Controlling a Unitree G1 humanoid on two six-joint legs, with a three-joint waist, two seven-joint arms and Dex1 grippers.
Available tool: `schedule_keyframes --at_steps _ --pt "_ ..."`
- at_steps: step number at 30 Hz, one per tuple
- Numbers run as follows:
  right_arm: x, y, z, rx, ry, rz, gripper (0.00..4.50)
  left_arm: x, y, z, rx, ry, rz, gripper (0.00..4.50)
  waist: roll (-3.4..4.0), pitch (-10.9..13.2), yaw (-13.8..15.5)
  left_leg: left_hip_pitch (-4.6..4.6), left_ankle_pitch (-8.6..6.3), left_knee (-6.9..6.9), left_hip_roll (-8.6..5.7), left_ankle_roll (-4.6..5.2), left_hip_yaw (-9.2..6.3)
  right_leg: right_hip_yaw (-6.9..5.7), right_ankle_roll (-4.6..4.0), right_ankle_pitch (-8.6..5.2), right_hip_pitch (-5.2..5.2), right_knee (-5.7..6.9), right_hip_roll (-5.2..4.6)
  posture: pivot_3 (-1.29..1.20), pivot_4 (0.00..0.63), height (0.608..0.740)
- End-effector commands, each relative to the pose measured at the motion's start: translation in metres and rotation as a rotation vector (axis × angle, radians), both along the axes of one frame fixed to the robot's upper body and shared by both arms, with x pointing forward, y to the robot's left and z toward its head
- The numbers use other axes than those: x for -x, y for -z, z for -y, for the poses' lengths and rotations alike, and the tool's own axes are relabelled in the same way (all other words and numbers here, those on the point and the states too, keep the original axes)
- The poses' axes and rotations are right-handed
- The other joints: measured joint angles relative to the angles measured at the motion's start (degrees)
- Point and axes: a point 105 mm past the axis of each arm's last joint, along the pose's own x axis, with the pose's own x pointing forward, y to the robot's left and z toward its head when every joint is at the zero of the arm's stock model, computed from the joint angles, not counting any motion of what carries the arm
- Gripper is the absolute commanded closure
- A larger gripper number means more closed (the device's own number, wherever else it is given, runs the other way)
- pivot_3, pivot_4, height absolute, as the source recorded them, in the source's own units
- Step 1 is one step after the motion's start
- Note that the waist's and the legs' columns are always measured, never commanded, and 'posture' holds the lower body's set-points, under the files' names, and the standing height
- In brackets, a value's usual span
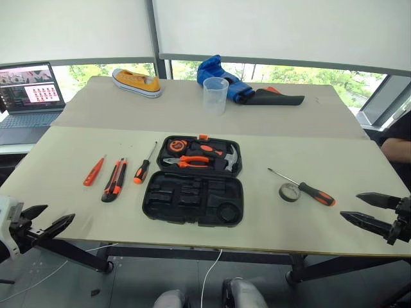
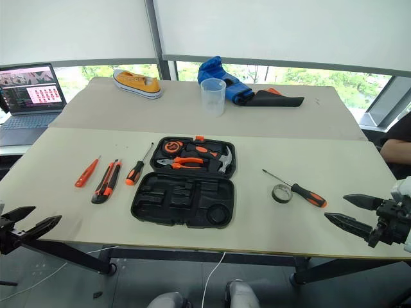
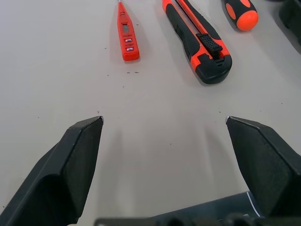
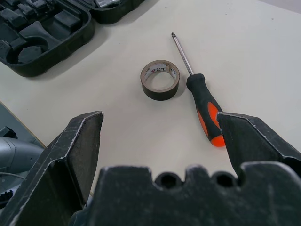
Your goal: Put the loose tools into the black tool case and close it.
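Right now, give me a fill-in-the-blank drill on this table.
1. The case lies ____, lid back.
2. The tape rests beside a ____ on the case's right.
3. The hammer sits ____ the case.
4. Both the left gripper and the right gripper hold ____.

Missing: open; screwdriver; inside; nothing

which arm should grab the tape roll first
Right. The tape roll lies on the table's right side, right of the open black tool case, near the open right gripper; the left gripper is across the table.
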Motion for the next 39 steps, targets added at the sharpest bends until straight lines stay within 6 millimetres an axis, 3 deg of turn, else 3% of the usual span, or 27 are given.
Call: schedule_keyframes --at_steps 1,4,10,12,14,16,20,24,35,36,39 --pt "0.0 -0.013 -0.001 0.035 -0.008 0.037 0.03 -0.007 -0.007 0.005 -0.058 0.027 0.012 0.02 0.0 0.0 0.0 0.0 0.0 0.0 0.0 0.0 0.0 0.0 0.0 0.0 0.0 0.0 0.0 0.0 0.15 0.724" --pt "0.0 -0.015 0.001 0.076 -0.009 0.062 0.03 -0.024 -0.012 0.012 -0.089 0.031 0.017 0.02 0.01 0.0 0.2 0.01 0.0 0.02 -0.01 0.0 0.01 0.01 0.0 0.0 0.03 0.02 0.0 0.0 0.15 0.724" --pt "0.026 -0.026 -0.036 0.094 -0.155 0.13 0.03 -0.073 -0.045 0.055 -0.026 0.08 0.0 0.02 -0.04 0.0 1.4 0.04 0.02 0.12 -0.06 -0.06 -0.1 -0.16 -0.17 0.12 0.07 0.12 0.1 0.0 0.15 0.724" --pt "-0.001 -0.039 -0.058 0.086 -0.226 0.164 0.03 -0.085 -0.047 0.067 -0.014 0.1 -0.04 0.02 0.0 0.0 1.0 -0.02 0.05 0.11 -0.06 -0.1 -0.1 -0.15 -0.41 0.27 0.1 0.14 0.1 0.0 0.15 0.724" --pt "-0.014 -0.05 -0.082 0.077 -0.305 0.19 0.03 -0.098 -0.049 0.075 -0.048 0.112 -0.056 0.02 -0.04 0.1 -0.6 0.2 0.04 0.17 -0.07 -0.13 0.15 -0.04 -0.23 0.35 0.14 0.14 0.05 0.0 0.15 0.724" --pt "-0.016 -0.054 -0.102 0.065 -0.377 0.213 0.03 -0.111 -0.048 0.083 -0.065 0.109 -0.083 0.02 -0.18 0.2 -1.2 0.23 0.05 0.18 -0.11 -0.14 0.23 0.08 0.11 0.38 0.12 0.04 0.05 0.0 0.15 0.724" --pt "-0.018 -0.058 -0.137 0.063 -0.477 0.268 0.03 -0.137 -0.038 0.095 0.034 0.056 -0.171 0.02 -0.36 0.3 -0.9 0.3 0.24 0.19 -0.05 -0.45 0.08 -0.1 -0.56 0.5 0.01 0.2 0.49 0.0 0.15 0.724" --pt "-0.017 -0.062 -0.166 0.034 -0.565 0.306 0.03 -0.161 -0.027 0.103 0.011 0.045 -0.181 0.02 -0.36 0.3 -0.4 0.31 0.26 0.23 -0.09 -0.48 0.11 -0.31 -0.66 0.52 -0.04 0.25 0.64 0.0 0.15 0.724" --pt "-0.015 -0.054 -0.199 0.029 -0.662 0.316 0.03 -0.179 -0.002 0.128 -0.011 0.16 -0.209 0.02 -0.37 0.3 0.0 0.18 0.26 0.37 -0.07 -0.47 0.06 -0.56 -0.64 0.51 -0.03 0.23 0.45 0.0 0.15 0.724" --pt "-0.015 -0.054 -0.201 0.029 -0.665 0.315 0.0 -0.18 0.0 0.131 -0.012 0.166 -0.213 0.54 -0.37 0.3 0.0 0.13 0.26 0.44 -0.07 -0.46 0.05 -0.56 -0.63 0.51 -0.03 0.23 0.43 0.0 0.15 0.724" --pt "-0.015 -0.052 -0.203 0.031 -0.676 0.312 0.0 -0.183 0.004 0.135 -0.011 0.175 -0.229 1.34 -0.37 0.3 0.0 -0.07 0.26 0.76 -0.03 -0.45 -0.03 -0.66 -0.61 0.52 -0.03 0.29 0.38 0.0 0.15 0.724"
